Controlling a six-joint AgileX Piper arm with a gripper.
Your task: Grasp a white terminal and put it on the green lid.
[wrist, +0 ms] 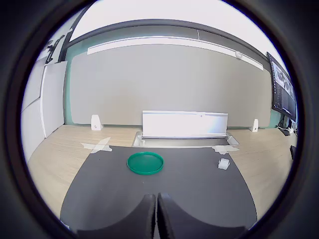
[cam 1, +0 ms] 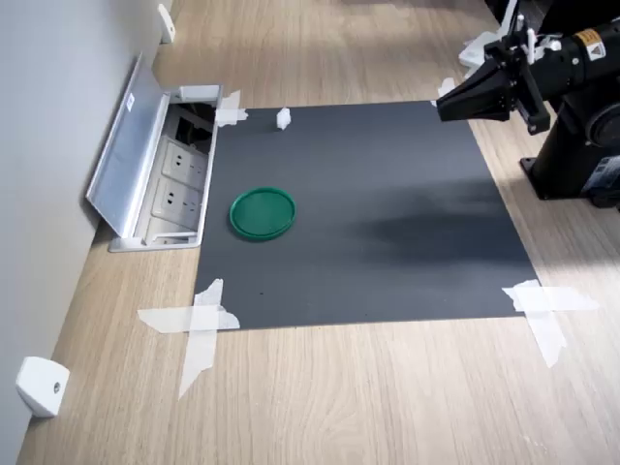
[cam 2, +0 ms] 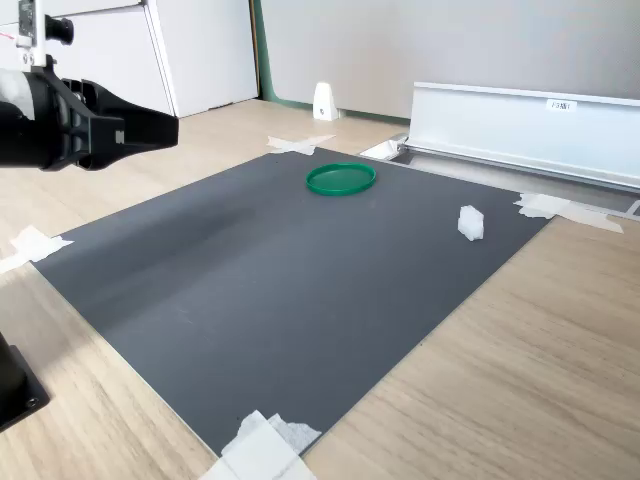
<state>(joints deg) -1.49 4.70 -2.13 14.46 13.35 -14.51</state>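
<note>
My gripper (cam 1: 444,105) hangs in the air over the edge of the dark mat (cam 1: 387,223), at the first exterior view's upper right, its two black fingers (wrist: 149,211) pressed together with nothing between them; the wrist view shows only a thin seam where they meet. In the second exterior view the gripper (cam 2: 172,130) points in from the left, well above the mat (cam 2: 280,290). The white terminal (cam 1: 283,118) lies on the mat close to its far edge in the first exterior view, just beside a taped corner (cam 1: 231,112), and well apart from me. The green lid (cam 1: 263,213) rests flat on the mat, near the open socket box (cam 1: 179,189) with its raised metal flap (cam 1: 124,155). In the second exterior view the terminal (cam 2: 470,222) sits to the right of the lid (cam 2: 341,179), the two clearly apart. Through the wrist view I see the lid (wrist: 145,163) ahead and the terminal (wrist: 224,163) off to one side, both untouched on the mat (wrist: 124,194). White tape (cam 1: 199,325) holds the mat's corners to the wooden table (cam 1: 368,397).
</note>
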